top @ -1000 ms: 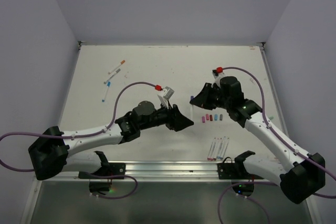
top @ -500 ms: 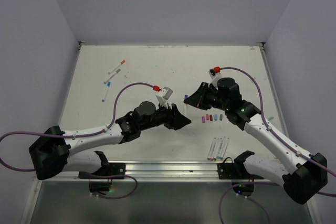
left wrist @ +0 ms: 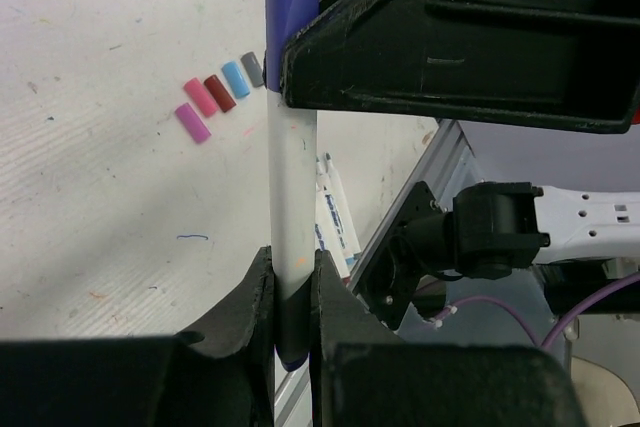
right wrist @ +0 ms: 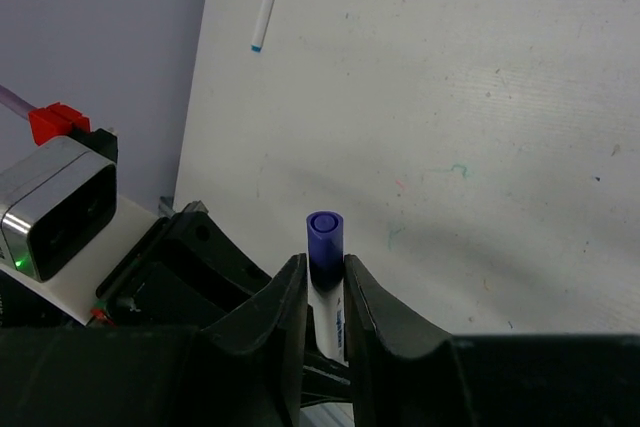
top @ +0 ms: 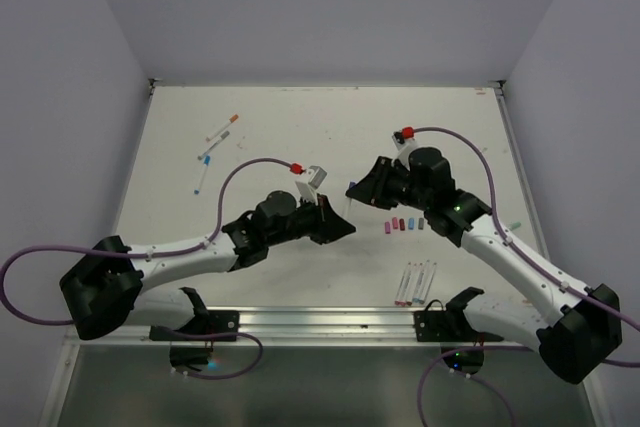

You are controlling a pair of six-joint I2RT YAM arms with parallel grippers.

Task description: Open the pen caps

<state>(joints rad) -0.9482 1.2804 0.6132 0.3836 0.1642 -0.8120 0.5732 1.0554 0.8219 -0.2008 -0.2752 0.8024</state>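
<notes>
While the left gripper [left wrist: 293, 292] pinches the white pen [left wrist: 292, 177], right gripper [right wrist: 325, 287] clamped narrowly around its purple cap [right wrist: 323, 232]

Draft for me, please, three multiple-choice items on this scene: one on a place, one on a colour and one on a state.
1. Where does the row of loose caps lie?
A. at the far left corner
B. on the table beside the right arm
C. against the back wall

2. What colour is the cap of the pen held up between the grippers?
A. orange
B. green
C. purple

3. How is that pen held?
A. left gripper on the barrel, right gripper on the cap
B. by one gripper alone
C. lying loose on the table

Answers: B, the top view shows the row right of centre by that arm; C, the right wrist view shows it purple; A, each wrist view shows its fingers closed on that part.
</notes>
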